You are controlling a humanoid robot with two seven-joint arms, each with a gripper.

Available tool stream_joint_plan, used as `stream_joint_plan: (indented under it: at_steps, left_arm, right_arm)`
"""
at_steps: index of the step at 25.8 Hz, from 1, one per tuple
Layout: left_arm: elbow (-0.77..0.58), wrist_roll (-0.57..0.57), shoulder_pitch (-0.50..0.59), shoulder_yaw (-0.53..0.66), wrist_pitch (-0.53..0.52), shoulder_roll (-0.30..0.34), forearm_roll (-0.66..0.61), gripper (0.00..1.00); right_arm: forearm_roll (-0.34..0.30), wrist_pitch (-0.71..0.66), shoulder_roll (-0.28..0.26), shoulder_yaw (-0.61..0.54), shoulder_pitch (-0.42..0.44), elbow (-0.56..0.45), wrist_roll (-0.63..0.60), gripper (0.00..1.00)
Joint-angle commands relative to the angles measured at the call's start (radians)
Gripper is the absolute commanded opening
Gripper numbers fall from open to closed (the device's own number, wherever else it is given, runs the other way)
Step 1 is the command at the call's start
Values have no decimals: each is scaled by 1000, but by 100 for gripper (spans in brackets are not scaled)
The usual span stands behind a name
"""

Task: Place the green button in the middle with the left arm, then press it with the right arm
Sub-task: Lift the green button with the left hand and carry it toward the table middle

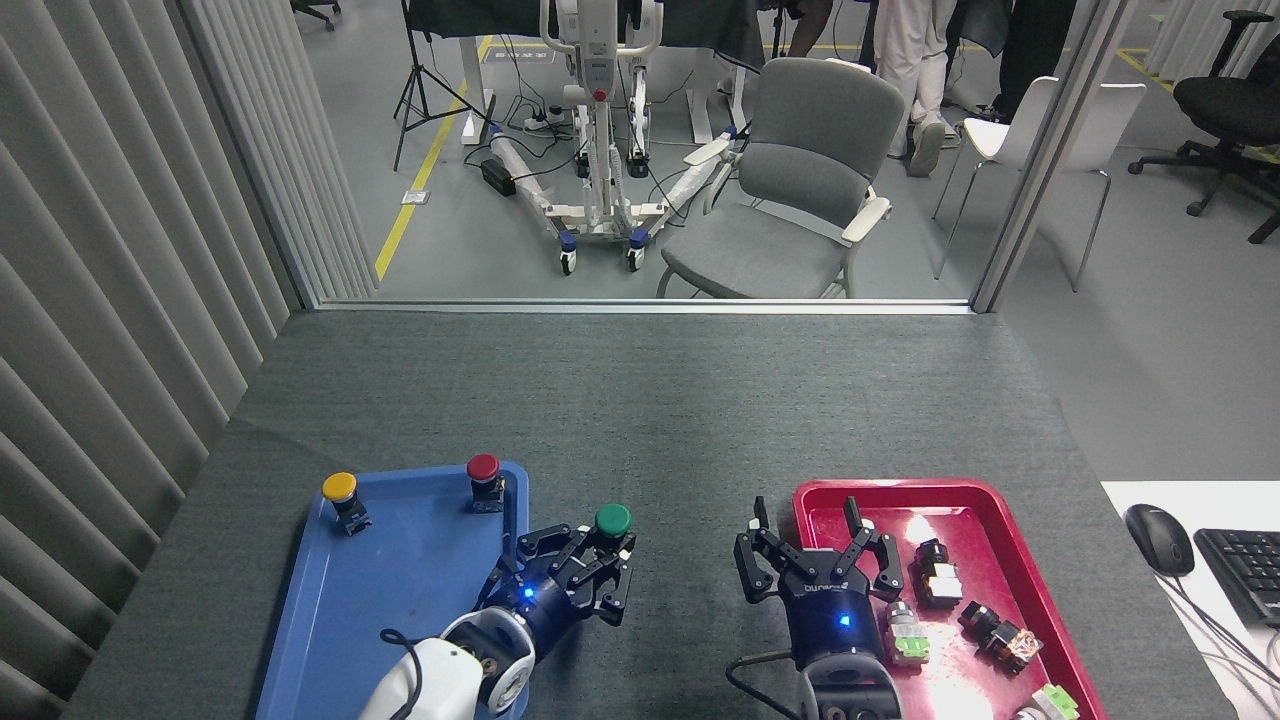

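Note:
The green button (612, 520) is held above the grey table surface (660, 420), just right of the blue tray (400, 590), its round cap showing at the fingertips of my left gripper (596, 560). That gripper is shut on the button's body, its white wrist reaching over the tray's right rim. My right gripper (812, 545) stands open at the left edge of the red tray (1000, 500), fingers spread and holding nothing. The middle of the table lies between the two grippers.
A yellow button (340, 490) and a red button (483, 472) stand at the back of the blue tray. Several small switch parts (938, 572) lie in the red tray. A mouse (1158, 538) and keyboard sit at the far right.

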Motion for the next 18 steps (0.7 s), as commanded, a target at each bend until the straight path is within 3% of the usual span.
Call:
stream_joint_plan:
  at_steps: [1, 5, 13, 18]
  left_arm:
    - [117, -2, -55, -6, 4, -48, 1, 11]
    - [148, -5, -58, -6, -37, -49, 6, 11]
    - [148, 19, -50, -5, -260, -29, 9, 11]
    - [155, 65, -50, -3, -272, -37, 9, 11]
  right_arm:
    - [0, 0, 0, 0, 0, 0, 0, 100]
    - [0, 0, -1, -2, 0, 0, -2, 100]
    - [0, 0, 0, -2, 0, 0, -2, 100]
    - [0, -2, 2, 0, 0, 0, 0, 100]
